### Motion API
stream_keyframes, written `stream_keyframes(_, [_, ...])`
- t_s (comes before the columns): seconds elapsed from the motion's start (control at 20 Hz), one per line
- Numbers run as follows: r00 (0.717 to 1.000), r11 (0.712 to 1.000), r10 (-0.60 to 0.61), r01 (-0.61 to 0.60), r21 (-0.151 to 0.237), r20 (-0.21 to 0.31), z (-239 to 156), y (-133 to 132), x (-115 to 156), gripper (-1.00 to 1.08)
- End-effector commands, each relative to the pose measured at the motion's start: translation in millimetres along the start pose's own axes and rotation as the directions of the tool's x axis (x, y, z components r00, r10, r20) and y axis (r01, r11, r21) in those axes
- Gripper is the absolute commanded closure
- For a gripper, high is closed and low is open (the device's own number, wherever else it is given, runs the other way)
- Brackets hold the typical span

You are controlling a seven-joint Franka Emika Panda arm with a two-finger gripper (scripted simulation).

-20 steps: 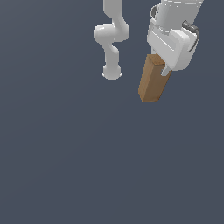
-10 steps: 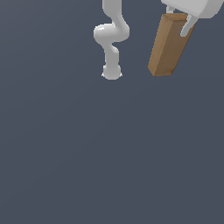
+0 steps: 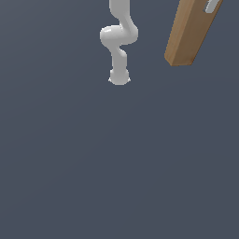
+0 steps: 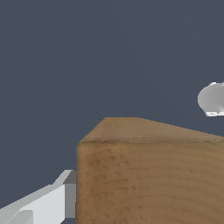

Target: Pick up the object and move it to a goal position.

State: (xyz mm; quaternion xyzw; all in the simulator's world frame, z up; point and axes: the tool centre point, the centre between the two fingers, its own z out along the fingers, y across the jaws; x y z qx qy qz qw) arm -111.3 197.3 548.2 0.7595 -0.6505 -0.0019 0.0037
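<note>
Overhead, the tool point(image 3: 212, 5) grips the tilted wooden block point(image 3: 189, 35) above a plain dark grey-blue floor point(image 3: 116, 163).

From my remote seat, exterior view: the block point(image 3: 190, 32) has climbed again toward 12 o'clock and drifted toward 3 o'clock. A second ago it hung wholly in frame, its low end just below the level of the arm's base; half a second ago its upper end nearly touched the top edge. Now the top edge cuts that end off, and the low end sits above base level.

The claw point(image 3: 212, 5) was fully in sight a second ago, white body and all. Only a sliver of one finger point(image 3: 211, 6) shows now, lying against the block's face at about 1 o'clock in the frame.

The block looks larger in frame than before.
</note>
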Motion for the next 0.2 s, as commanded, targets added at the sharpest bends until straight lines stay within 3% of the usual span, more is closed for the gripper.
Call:
stream_keyframes(0.0, [1.000,1.000,0.000,0.000,0.008,0.002,-9.1,1.7,-1.5,1.08])
stream_keyframes(0.15, [1.000,1.000,0.000,0.000,0.008,0.002,-10.8,2.0,-2.1,1.08])
